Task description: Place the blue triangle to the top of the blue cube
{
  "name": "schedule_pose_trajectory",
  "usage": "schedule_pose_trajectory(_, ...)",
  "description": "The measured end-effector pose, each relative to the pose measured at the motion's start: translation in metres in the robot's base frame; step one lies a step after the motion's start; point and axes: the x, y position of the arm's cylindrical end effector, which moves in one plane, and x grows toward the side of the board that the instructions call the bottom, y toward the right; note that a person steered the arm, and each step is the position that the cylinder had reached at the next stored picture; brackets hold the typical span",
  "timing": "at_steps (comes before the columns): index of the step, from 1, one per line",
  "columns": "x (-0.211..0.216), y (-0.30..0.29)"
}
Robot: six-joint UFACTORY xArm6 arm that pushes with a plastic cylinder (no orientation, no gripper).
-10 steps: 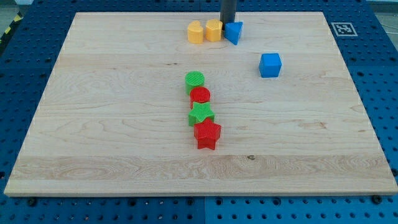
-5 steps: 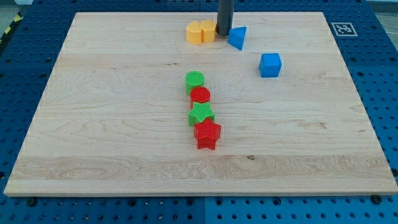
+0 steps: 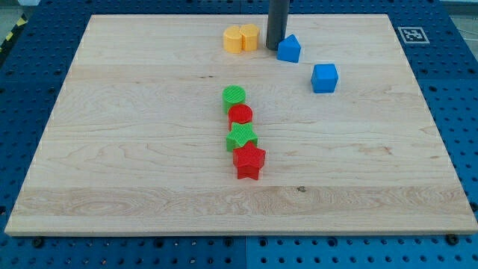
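Observation:
The blue triangle lies near the view's top, right of centre. The blue cube sits below and to the right of it, a short gap apart. My tip stands right against the triangle's left side, between it and two yellow blocks.
The two yellow blocks touch each other left of the rod. A column of blocks runs down the board's middle: green cylinder, red cylinder, green star, red star. A fiducial marker sits at the board's top right corner.
My tip has moved down and to the right, pushing the blue triangle right and slightly down, closer to the blue cube. The yellow blocks shifted a little left earlier.

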Motion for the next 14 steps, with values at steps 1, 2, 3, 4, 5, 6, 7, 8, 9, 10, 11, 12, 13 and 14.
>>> schedule_pose_trajectory(1, -0.003, 0.016)
schedule_pose_trajectory(2, -0.001, 0.018)
schedule_pose_trajectory(3, 0.0, 0.018)
schedule_pose_trajectory(4, 0.001, 0.018)
schedule_pose_trajectory(5, 0.011, 0.018)
schedule_pose_trajectory(6, 0.017, 0.02)
schedule_pose_trajectory(7, 0.023, 0.036)
schedule_pose_trajectory(8, 0.026, 0.043)
schedule_pose_trajectory(9, 0.028, 0.037)
schedule_pose_trajectory(10, 0.029, 0.037)
schedule_pose_trajectory(11, 0.029, 0.037)
schedule_pose_trajectory(12, 0.029, 0.037)
schedule_pose_trajectory(13, 0.011, 0.037)
schedule_pose_trajectory(14, -0.013, 0.037)
